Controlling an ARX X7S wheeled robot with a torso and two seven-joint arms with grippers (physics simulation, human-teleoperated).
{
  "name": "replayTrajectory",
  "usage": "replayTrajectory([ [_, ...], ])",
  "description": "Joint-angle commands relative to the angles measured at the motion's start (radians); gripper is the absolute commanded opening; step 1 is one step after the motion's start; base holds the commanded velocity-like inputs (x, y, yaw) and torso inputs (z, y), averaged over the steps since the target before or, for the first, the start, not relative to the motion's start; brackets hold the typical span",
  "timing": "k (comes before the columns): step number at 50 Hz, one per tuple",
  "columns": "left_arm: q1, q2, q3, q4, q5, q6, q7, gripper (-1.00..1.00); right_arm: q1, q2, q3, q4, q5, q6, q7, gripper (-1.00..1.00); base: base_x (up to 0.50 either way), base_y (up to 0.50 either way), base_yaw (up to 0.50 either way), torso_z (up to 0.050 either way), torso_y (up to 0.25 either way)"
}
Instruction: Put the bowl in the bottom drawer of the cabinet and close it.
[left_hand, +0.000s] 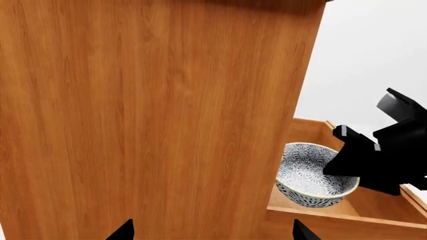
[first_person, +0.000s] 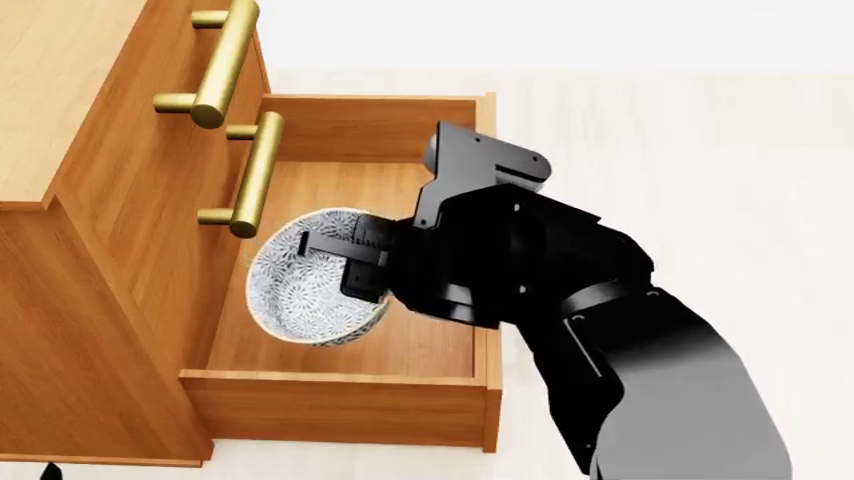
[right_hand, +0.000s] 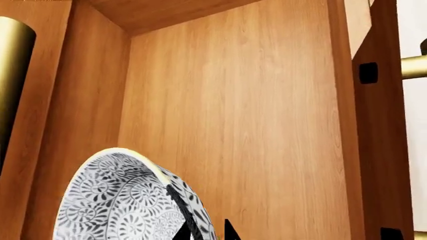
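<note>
1. Tall orange-brown cabinet (first_person: 94, 290) filling the head view's left, two upper drawers shut with brass bar handles (first_person: 224, 62) proud of their fronts; seen side-on and very close from the left wrist
2. Bottom drawer (first_person: 334, 405) pulled well out, its bare wood floor open to receive the load; probably left open this far so the arm can reach in from above
3. Right arm reaching down over the open box, right gripper (first_person: 350, 262) pinched on the near rim, one finger inside and one outside, so jaws narrowed to the thickness of the wall and holding it firmly
4. Bowl (first_person: 318, 290) inside the outline of the bottom drawer, towards the side next the cabinet, tipped so its patterned inside faces partly sideways; a rim pinch seems to swing it like that. Whether the foot touches the floor cannot be told
5. Left gripper (left_hand: 212, 231) only two dark fingertips (left_hand: 123, 231) at the edge of its own camera, standing apart with nothing between, parked beside the cabinet's side, likely waiting to push the front shut
</note>
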Motion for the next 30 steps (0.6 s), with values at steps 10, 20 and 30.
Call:
replayTrajectory([
  [10,-0.003,-0.005,-0.001,0.007,-0.006,-0.003,-0.008,1.0,0.012,0.0,0.021,-0.01,-0.018,-0.008,0.006,1.0,0.0,0.0,0.0,0.0,0.0],
  [20,-0.001,-0.006,-0.001,0.0,-0.005,0.006,-0.004,1.0,0.018,0.0,0.029,-0.009,-0.023,-0.006,0.008,1.0,0.0,0.0,0.0,0.0,0.0],
  [30,-0.006,-0.005,0.004,-0.004,-0.003,0.004,-0.004,1.0,0.027,0.0,0.029,-0.005,-0.026,-0.009,0.002,1.0,0.0,0.0,0.0,0.0,0.0],
])
